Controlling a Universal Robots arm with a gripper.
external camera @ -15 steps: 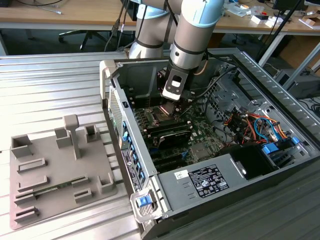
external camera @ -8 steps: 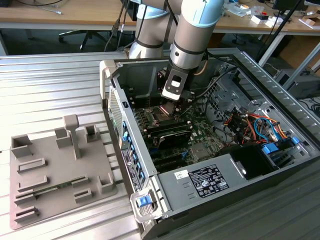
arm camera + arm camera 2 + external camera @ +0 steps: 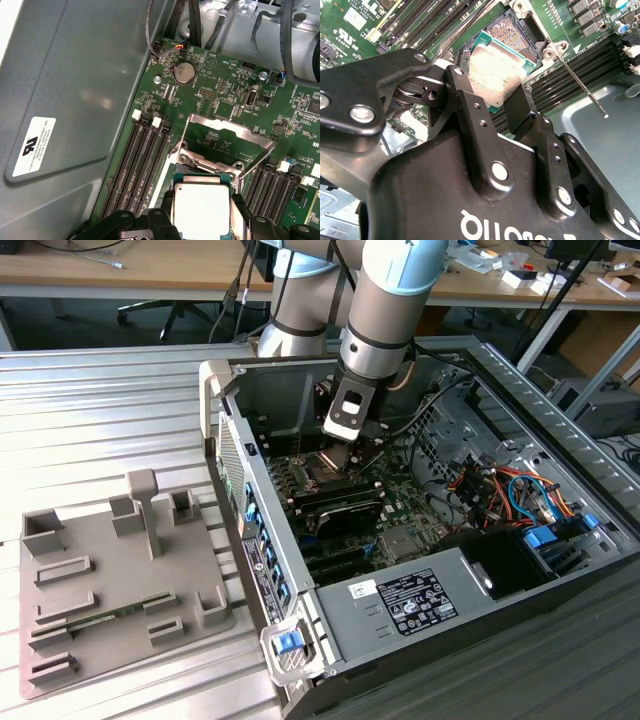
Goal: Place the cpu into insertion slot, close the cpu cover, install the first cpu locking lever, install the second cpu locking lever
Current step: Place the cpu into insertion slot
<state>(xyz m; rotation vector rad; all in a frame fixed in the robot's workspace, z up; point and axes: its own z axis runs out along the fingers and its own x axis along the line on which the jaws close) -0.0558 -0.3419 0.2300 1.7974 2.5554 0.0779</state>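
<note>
Right now the end effector (image 3: 492, 90) grips the chip (image 3: 497, 72) by two opposite edges, down inside the open computer case (image 3: 300, 570); the chip hangs just over the socket (image 3: 516, 31), tilted and not seated; the cover frame (image 3: 227, 126) stands raised on its hinge; memory slots (image 3: 142, 160) run beside the socket.

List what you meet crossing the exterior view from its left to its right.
Grey moulded tray → computer case's side wall → gripper, holding the cpu → orange and blue cables.
</note>
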